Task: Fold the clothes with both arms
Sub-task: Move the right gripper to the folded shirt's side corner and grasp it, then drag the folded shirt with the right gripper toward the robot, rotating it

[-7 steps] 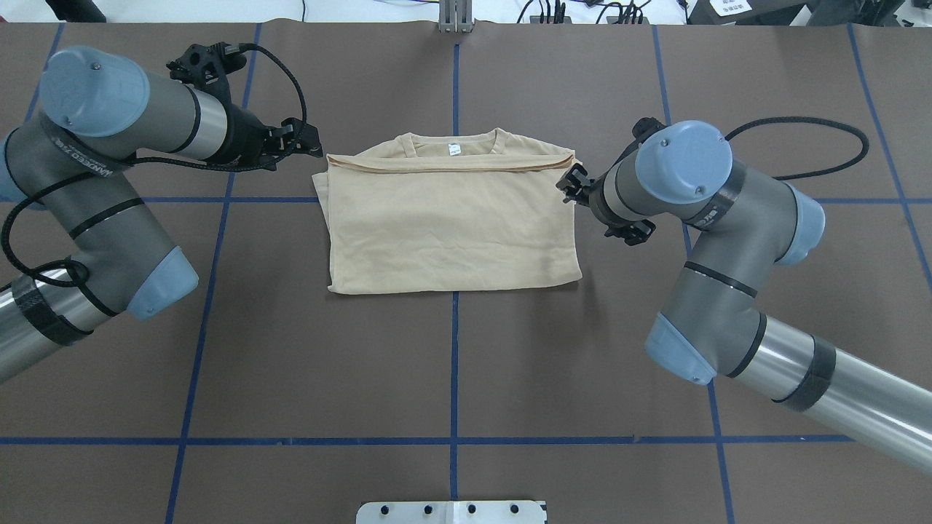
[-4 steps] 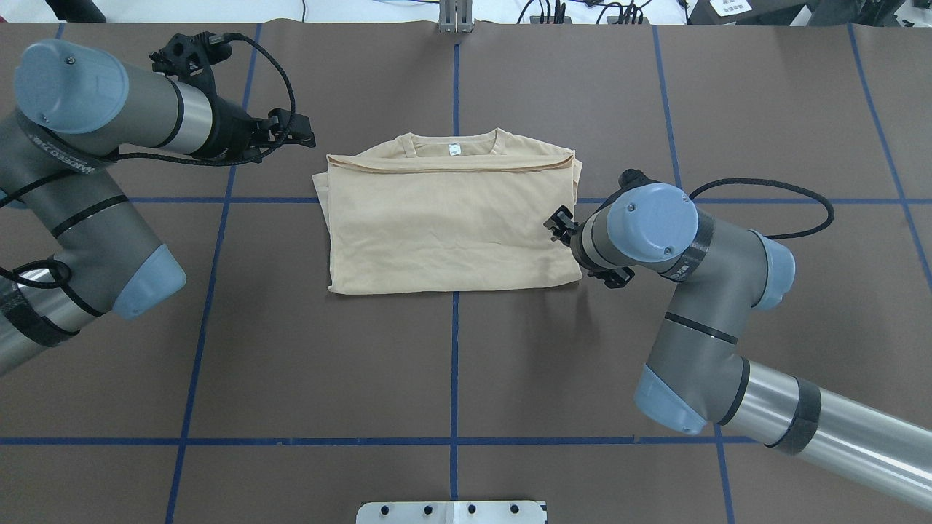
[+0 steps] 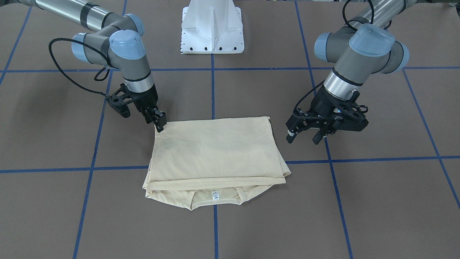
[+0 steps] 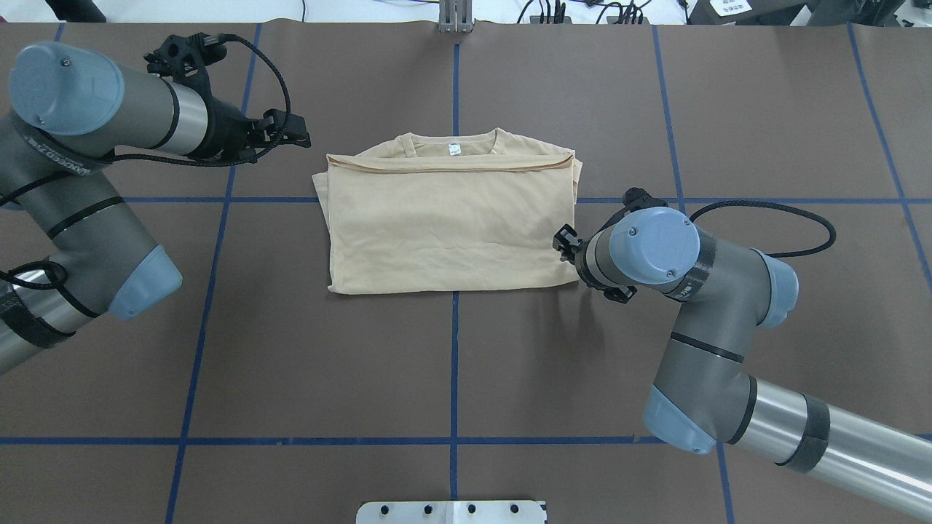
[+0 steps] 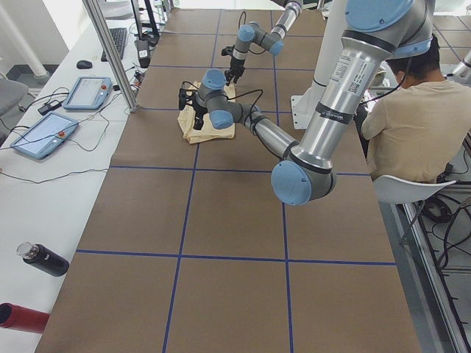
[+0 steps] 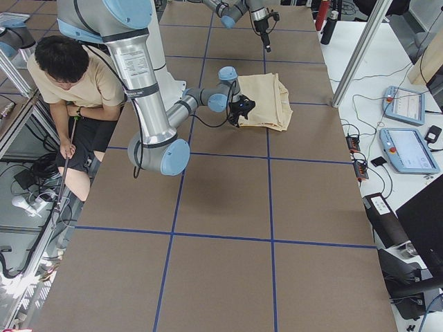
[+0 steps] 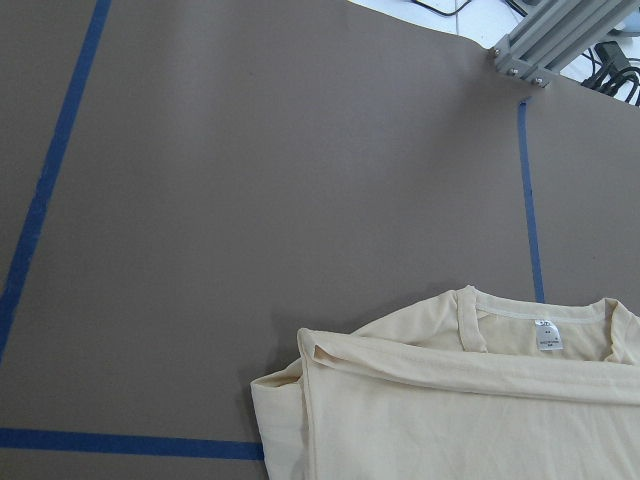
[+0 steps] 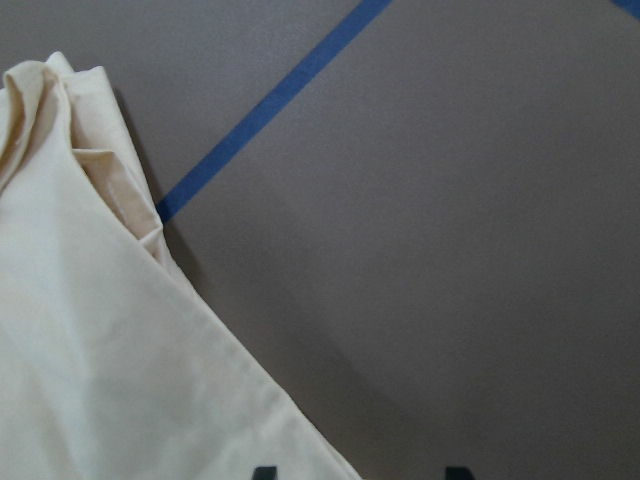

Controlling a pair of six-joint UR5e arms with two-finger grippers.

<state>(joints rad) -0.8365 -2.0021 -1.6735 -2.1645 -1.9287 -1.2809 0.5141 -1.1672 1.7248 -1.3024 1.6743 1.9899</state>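
The cream-yellow shirt (image 4: 451, 225) lies folded into a rectangle at the table's middle, collar and white neck label (image 4: 454, 149) at the far edge. Its print is hidden. It also shows in the front view (image 3: 215, 151). My left gripper (image 4: 302, 136) is open and empty, raised off the table, beyond the shirt's far left corner; the front view (image 3: 303, 138) shows its fingers spread. My right gripper (image 3: 160, 125) is low at the shirt's near right corner. The right wrist view shows its fingertips (image 8: 262, 471) apart, the shirt's edge (image 8: 90, 350) by one of them.
The white pedestal base (image 3: 212, 25) stands at the table's robot side. Blue tape lines (image 4: 455, 364) cross the brown table. An operator (image 5: 405, 125) sits beside the base. Tablets (image 5: 88, 92) and bottles (image 5: 44, 259) lie on the side bench.
My right gripper has moved along the shirt's right edge from its far corner to its near corner and lowered. My left gripper has barely moved.
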